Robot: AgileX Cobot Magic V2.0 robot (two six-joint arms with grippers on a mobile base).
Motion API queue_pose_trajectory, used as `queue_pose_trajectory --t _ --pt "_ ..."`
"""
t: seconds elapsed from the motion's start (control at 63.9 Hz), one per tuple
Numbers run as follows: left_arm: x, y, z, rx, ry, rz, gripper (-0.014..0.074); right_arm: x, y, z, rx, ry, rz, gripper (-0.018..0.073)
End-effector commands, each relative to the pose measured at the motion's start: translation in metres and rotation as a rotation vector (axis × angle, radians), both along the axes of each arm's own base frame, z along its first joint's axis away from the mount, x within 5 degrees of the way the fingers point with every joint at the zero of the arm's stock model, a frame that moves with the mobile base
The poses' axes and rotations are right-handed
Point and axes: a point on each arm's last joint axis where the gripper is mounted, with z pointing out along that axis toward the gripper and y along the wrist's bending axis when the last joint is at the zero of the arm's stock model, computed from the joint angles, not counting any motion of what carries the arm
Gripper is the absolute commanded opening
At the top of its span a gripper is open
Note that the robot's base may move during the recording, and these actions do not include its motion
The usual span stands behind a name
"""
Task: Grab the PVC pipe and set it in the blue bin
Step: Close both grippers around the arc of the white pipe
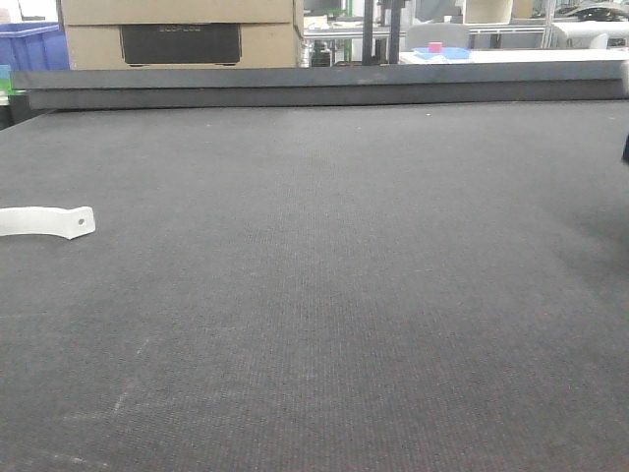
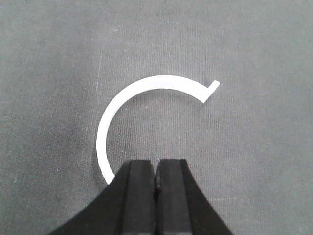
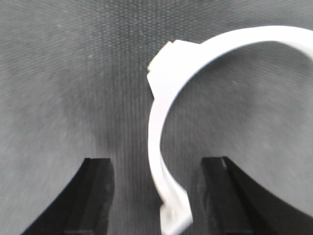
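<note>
The left gripper (image 2: 156,166) has its two black fingers pressed flat together, with nothing visible between them. Just ahead of it a white curved pipe piece (image 2: 128,98) lies flat on the grey table mat (image 2: 254,186). It is an open ring with no real long axis. Its arc bulges away from the fingers and to their left, and the gap faces right and back toward the gripper. One end runs behind the left finger. The other end, ahead and to the right, carries a small outward tab.

The right gripper (image 3: 156,161) is wide open and grips nothing. A second white curved piece (image 3: 168,93) starts between its fingers, nearer the right one, at an end with a small hole. It runs straight away from the gripper, then bends right and out of frame.

The front view shows one white strap end (image 1: 49,221) with a hole, lying at the table's left edge. I cannot tell which piece it is. A blue bin (image 1: 29,47) stands beyond the table's far left corner.
</note>
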Motion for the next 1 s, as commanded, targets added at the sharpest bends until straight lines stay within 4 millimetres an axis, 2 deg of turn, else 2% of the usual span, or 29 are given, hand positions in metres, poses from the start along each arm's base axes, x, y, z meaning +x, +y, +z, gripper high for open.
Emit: queue_pose_trajectory --t 0.0,0.094,0.172,0.266,0.423,0.548,0.657,0.845,0.924,0.986 --pt "0.000 -0.002 0.003 -0.009 -0.009 -0.005 -0.0111 0.006 -0.003 -0.006 -0.004 -0.013 0.003 0.0286" --pt "0.000 -0.002 0.003 -0.009 -0.009 -0.005 -0.0111 0.008 -0.003 -0.012 0.000 0.005 0.003 0.0257" --pt "0.000 -0.002 0.003 -0.009 -0.009 -0.005 -0.0111 0.009 -0.003 -0.015 0.003 0.014 0.003 0.0186" --pt "-0.001 -0.002 0.002 -0.027 0.001 0.006 -0.0111 0.009 -0.003 -0.015 0.003 0.016 0.003 0.0078" --pt "-0.001 -0.001 -0.004 -0.078 0.089 0.080 -0.0111 0.008 -0.003 -0.014 0.005 0.022 0.003 -0.0169" --pt "0.007 0.001 -0.015 -0.061 0.239 0.079 -0.0111 0.005 -0.002 -0.002 0.004 0.016 0.005 -0.0168" --pt "0.022 0.004 -0.027 -0.042 0.305 0.078 -0.0111 -0.003 0.000 0.020 0.013 0.026 0.008 -0.0168" --pt "0.049 0.016 -0.051 0.040 0.387 0.086 -0.0110 -0.019 0.007 0.058 0.023 -0.075 0.000 -0.0168" --pt "0.058 0.023 -0.059 0.034 0.415 0.106 -0.0076 -0.024 0.008 0.068 0.015 -0.109 0.001 -0.0168" --pt "0.066 0.029 -0.066 0.037 0.422 0.110 0.0005 -0.027 0.008 0.073 0.011 -0.126 0.001 -0.0168"
